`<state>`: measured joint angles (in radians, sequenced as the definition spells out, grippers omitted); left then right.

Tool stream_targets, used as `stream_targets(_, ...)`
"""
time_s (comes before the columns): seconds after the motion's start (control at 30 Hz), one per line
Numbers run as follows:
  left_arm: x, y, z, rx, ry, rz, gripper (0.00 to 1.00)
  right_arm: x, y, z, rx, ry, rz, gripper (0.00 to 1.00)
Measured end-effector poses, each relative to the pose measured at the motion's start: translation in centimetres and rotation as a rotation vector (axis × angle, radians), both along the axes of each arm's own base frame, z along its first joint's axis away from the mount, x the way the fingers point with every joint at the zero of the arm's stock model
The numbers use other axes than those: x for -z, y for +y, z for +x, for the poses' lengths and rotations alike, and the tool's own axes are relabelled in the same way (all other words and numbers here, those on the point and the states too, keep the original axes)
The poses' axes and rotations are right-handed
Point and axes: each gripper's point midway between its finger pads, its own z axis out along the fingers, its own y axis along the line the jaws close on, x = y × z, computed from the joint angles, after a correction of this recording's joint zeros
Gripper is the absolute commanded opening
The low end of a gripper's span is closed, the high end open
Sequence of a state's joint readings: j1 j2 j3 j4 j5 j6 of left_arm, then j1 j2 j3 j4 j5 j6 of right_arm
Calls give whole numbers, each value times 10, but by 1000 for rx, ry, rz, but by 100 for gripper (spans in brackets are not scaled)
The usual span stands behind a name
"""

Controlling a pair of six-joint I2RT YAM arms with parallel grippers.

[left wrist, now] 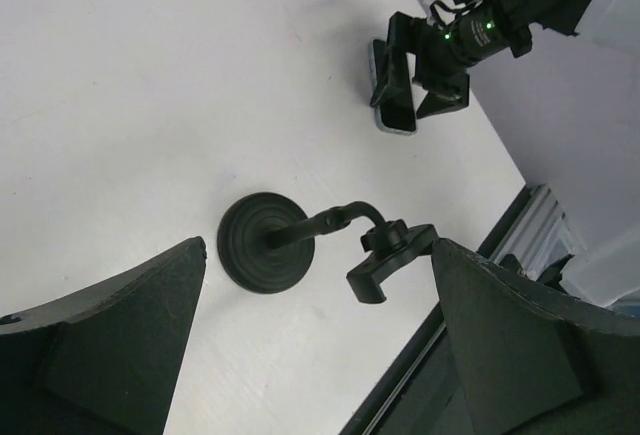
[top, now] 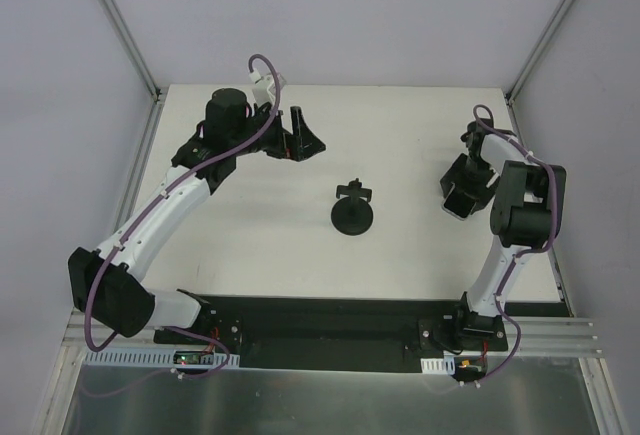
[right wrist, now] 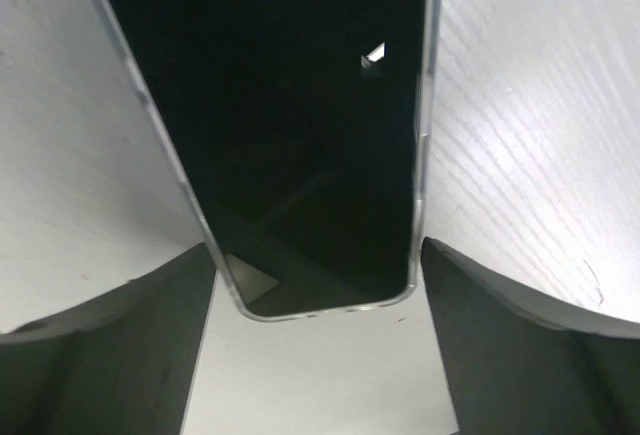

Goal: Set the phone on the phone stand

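Lowered with jaws wide around the thin, glossy black phone (right wrist: 290, 135) lying flat at the overhead view's right, the right gripper (right wrist: 318, 250) must next be closed; the black disc-based phone stand (top: 353, 212) is seen centrally.

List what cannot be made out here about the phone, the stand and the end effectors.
1. Right wrist view: the far end of the phone is cut off by the top edge.
2. Top view: the phone is mostly hidden beneath the right end effector.
3. Top view: the holder of the phone stand is too small to read.
4. Right wrist view: whether the fingers touch the phone cannot be told.
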<state>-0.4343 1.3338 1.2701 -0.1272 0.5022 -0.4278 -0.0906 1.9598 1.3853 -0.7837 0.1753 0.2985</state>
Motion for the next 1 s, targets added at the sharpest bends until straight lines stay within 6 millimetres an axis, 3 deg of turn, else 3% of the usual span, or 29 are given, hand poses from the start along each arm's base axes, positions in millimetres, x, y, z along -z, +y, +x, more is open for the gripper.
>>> stream_targets(0.07,10,2,-2,5,1,36,94,1,1,1,1,-5,6,66)
stream_targets(0.2,23,3,-7,26,4,81,95,2,2,1,3,-8,18,66)
stream_targets(0.4,24,-1,-16,65,-19,101,95,3,2,0,-8,-42,19,61)
stream_targets(0.5,24,-3,-19,83,-22,100,95,1,2,-1,-21,-109,19,66)
stream_targets(0.63,24,-5,-22,100,-16,95,95,0,4,0,-47,-150,34,96)
stream_targets(1.0,23,-7,-26,122,-11,87,96,4,8,4,-100,-95,105,97)
